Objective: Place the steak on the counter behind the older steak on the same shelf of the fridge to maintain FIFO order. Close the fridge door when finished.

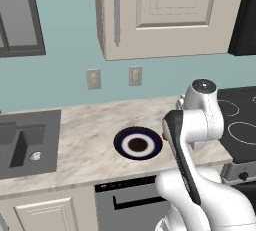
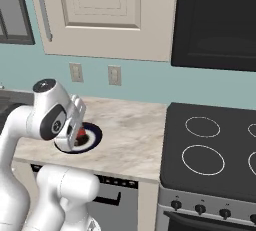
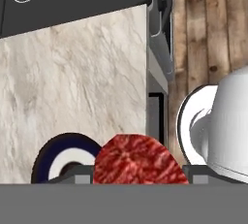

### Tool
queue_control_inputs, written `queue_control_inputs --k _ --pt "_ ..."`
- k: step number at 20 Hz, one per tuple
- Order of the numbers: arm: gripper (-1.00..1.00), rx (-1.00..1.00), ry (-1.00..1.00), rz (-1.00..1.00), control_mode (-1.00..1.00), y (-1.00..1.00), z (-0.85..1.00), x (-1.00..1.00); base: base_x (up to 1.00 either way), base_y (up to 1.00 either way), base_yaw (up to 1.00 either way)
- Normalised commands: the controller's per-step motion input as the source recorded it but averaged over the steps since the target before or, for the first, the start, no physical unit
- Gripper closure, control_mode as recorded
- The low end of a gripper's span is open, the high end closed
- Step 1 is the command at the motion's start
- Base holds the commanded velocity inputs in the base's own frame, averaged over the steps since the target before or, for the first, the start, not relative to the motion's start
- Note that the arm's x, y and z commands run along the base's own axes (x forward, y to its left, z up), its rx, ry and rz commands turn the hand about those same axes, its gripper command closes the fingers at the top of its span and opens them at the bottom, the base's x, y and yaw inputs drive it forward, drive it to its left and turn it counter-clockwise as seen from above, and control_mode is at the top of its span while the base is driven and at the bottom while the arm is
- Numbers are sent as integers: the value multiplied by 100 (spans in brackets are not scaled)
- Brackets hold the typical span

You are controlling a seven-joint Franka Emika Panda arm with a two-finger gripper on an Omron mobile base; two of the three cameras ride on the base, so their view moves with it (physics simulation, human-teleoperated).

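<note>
Steak [image 3: 139, 160] gripped in closed tool [image 3: 138, 179], lifted well clear of plate [image 1: 138, 143] on counter [image 1: 90, 130] — hold looks shallow. Could slip during swing toward fridge — meat soft, slick.

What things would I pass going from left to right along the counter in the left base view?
Dark grey sink basin → bare beige marbled stone counter → round dark blue and white plate → white robot arm → black glass stovetop.
</note>
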Motion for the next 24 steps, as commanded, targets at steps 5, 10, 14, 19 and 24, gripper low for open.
queue_control_inputs --k 5,10,14,19,24 --pt "100 3 -18 -1 -100 -5 1 -23 0 0 0" --pt "100 0 -20 0 -100 0 20 -14 0 0 0" --pt "100 0 -10 1 100 0 8 -19 -1 0 0" --pt "100 0 0 0 100 0 0 0 0 0 0" --pt "100 0 0 0 100 0 0 0 -62 26 -4"
